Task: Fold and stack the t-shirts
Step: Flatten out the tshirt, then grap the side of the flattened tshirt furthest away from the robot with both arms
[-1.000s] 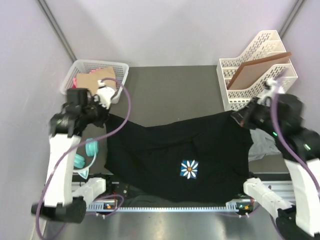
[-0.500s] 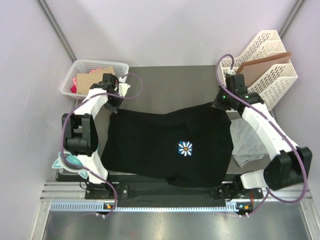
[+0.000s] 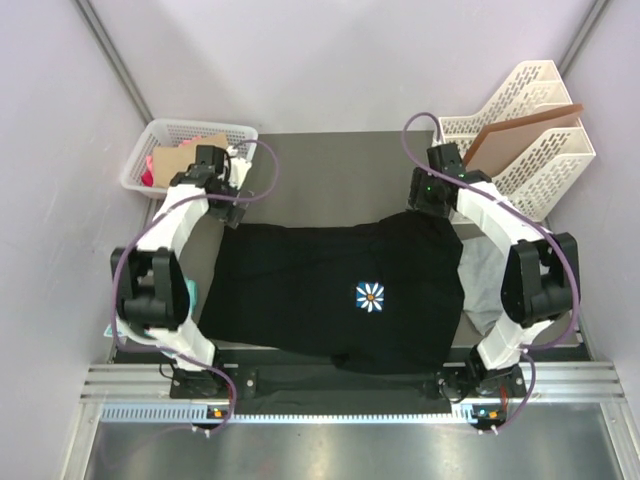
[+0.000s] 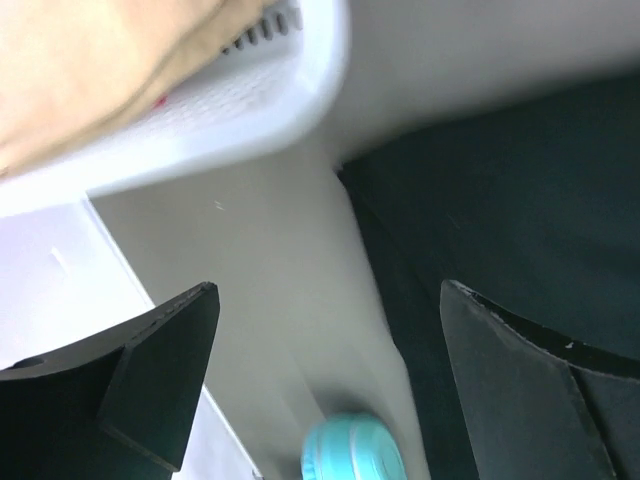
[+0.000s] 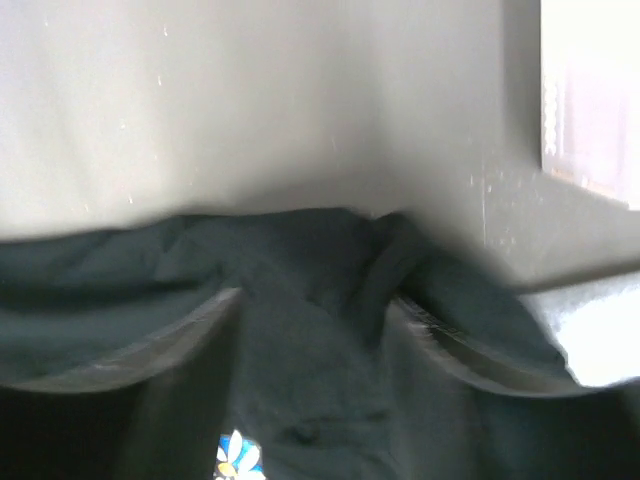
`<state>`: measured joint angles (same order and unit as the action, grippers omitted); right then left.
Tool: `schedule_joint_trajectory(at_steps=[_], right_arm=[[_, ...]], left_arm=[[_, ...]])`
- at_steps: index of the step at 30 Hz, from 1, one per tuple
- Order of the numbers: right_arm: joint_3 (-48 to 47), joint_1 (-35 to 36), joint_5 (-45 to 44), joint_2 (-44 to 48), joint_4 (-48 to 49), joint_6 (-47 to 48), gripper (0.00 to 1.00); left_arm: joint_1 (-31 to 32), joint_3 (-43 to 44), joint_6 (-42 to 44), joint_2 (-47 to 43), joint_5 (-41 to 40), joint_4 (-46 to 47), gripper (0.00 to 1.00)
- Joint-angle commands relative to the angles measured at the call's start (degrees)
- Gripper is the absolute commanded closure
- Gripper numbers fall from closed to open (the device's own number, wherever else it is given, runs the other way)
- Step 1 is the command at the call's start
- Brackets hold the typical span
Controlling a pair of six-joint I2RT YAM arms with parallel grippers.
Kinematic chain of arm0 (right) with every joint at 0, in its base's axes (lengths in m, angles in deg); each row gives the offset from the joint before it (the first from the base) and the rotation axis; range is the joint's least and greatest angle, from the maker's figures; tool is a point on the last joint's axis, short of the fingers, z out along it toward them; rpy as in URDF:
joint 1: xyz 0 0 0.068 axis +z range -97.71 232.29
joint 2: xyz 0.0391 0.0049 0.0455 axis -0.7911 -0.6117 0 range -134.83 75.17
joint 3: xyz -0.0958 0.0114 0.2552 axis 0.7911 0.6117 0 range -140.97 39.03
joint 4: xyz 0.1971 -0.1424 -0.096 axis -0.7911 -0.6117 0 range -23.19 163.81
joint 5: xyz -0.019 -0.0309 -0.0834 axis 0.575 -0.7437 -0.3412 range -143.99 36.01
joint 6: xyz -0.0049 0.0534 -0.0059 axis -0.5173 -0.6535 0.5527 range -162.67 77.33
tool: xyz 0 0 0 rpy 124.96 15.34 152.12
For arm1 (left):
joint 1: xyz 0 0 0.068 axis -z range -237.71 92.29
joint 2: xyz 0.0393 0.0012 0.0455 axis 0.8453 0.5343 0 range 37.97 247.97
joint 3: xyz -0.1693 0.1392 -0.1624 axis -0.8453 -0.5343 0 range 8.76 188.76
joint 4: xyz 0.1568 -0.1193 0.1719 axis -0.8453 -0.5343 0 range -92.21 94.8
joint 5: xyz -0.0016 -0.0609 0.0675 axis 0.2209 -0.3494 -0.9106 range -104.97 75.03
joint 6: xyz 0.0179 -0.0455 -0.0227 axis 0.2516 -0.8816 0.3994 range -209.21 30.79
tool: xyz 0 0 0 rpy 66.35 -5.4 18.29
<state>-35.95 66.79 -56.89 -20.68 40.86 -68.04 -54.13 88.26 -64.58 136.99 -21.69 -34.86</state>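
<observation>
Left hand (image 4: 330, 320) gapes wide, nothing in it, right at the far-left corner of the large black soft t-shirt with a small blue-and-white flower print (image 3: 330, 290). Right hand (image 5: 315, 310) has its fingers parted too, poised over that shirt's far edge near its right corner. The shirt lies spread flat across the middle of the dark tabletop (image 3: 330, 170). The plain light grey t-shirt (image 3: 482, 285) peeks out beneath it by the right edge.
</observation>
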Motion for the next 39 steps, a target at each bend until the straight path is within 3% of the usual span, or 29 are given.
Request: schedule_joint_trajectory(at_steps=[1,2,3,8,13,19,30,33,34,37,39], right_arm=[[-6.83,-0.35,-4.56,-0.30,-0.61,2.69,0.34],[-7.37,-0.53,-5.01,-0.04,-1.32,2.52,0.23],[-7.55,-0.44,-5.28,1.27,-1.85,2.08,0.22],[-2.73,0.96,-8.27,9.70,-4.75,-1.08,0.25],[12.29,1.32,-8.79,23.24,-4.23,-5.39,0.33],[24.17,1.23,-8.09,31.34,-3.09,-8.47,0.34],[31.56,1.23,-6.77,30.29,0.78,-10.14,0.37],[32.44,1.23,-6.77,29.94,1.39,-10.23,0.38],[32.62,1.23,-6.68,29.85,1.57,-10.23,0.38],[32.70,1.23,-6.51,28.62,2.10,-10.41,0.39],[32.70,1.23,-6.77,28.27,2.19,-10.49,0.40]], left_arm=[[5.64,-6.36,1.65,-15.33,5.67,-5.17,0.04],[7.13,-8.82,1.74,-18.48,5.32,-4.82,0.04],[9.41,-12.76,1.66,-19.56,5.49,-5.34,0.04],[11.72,-21.92,-0.62,-20.28,4.00,-4.64,0.05],[11.63,-26.23,-0.63,-16.50,0.31,1.50,0.07],[10.93,-25.37,0.43,-11.85,-1.80,7.04,0.07],[7.68,-22.55,0.95,-3.84,-1.81,9.43,0.11],[6.62,-22.73,1.48,-3.66,-0.58,8.55,0.26],[6.27,-22.81,1.74,-3.84,-0.40,8.20,0.38],[6.01,-22.82,2.01,-4.54,0.57,6.97,0.57],[6.01,-22.82,2.10,-5.33,0.74,6.18,0.65]])
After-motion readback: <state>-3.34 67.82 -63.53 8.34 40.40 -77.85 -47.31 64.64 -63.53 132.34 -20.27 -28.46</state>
